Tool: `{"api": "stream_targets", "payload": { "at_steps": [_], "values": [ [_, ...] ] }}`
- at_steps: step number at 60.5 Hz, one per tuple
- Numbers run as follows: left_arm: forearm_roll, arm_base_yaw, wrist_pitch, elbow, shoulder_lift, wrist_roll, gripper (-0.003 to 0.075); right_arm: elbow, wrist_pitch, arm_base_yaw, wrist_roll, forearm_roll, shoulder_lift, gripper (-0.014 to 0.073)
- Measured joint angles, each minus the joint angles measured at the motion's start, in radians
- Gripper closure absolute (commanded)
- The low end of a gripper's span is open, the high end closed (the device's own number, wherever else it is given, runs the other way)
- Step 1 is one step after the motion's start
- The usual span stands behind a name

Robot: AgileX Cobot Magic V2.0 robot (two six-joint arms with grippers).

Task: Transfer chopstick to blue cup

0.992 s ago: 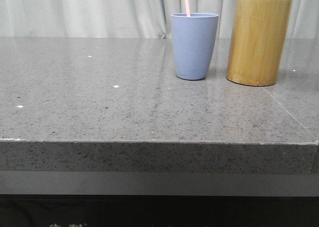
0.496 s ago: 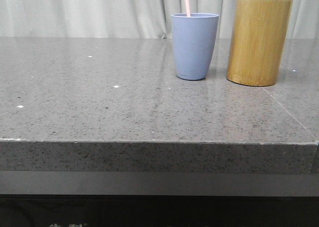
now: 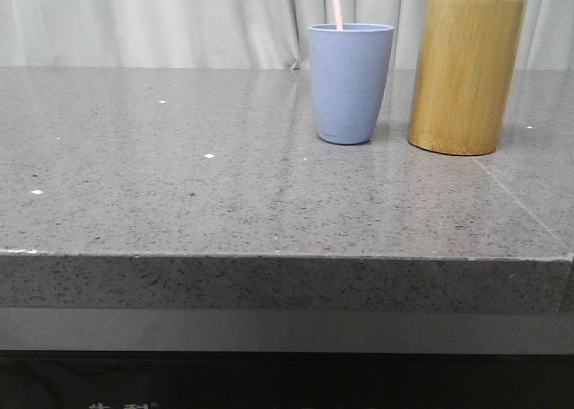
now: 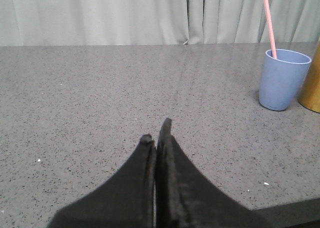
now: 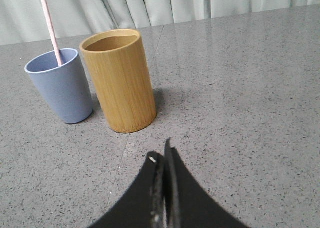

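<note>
The blue cup (image 3: 351, 82) stands upright on the grey table (image 3: 179, 185), right of centre at the back. A pale pink chopstick (image 3: 335, 3) stands in it, leaning on the rim. Both also show in the left wrist view, the cup (image 4: 282, 80) with the chopstick (image 4: 270, 23), and in the right wrist view, the cup (image 5: 62, 87) with the chopstick (image 5: 49, 23). My left gripper (image 4: 157, 130) is shut and empty above the table, well back from the cup. My right gripper (image 5: 161, 152) is shut and empty, in front of the bamboo holder. Neither gripper shows in the front view.
A taller yellow-brown bamboo cylinder holder (image 3: 465, 75) stands just right of the blue cup; its open top (image 5: 111, 41) shows nothing inside from this angle. A pale curtain (image 3: 143, 19) hangs behind the table. The table's front edge (image 3: 269, 256) is near the camera.
</note>
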Motion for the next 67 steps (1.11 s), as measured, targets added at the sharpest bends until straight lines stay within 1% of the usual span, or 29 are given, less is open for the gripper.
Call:
{"api": "stream_targets", "payload": {
  "at_steps": [38,45,52,61,67],
  "values": [
    [0.004,0.000,-0.013,0.013,-0.010,0.000,0.0738,0.000,-0.002,0.000,0.000,0.000,0.000,0.0657],
    [0.017,0.024,-0.072,0.065,-0.050,0.000,0.0738,0.000,-0.002,0.000,0.000,0.000,0.000,0.0657],
    [0.019,0.073,-0.133,0.147,-0.068,0.000,0.0738,0.000,-0.002,0.000,0.001,0.000,0.000,0.0657],
    [0.021,0.134,-0.154,0.228,-0.068,0.000,0.0738,0.000,-0.002,-0.002,0.001,0.000,0.000,0.0657],
    [0.021,0.149,-0.166,0.269,-0.068,0.000,0.0738,0.000,-0.002,-0.002,0.001,0.000,0.000,0.0657]
  ]
}}
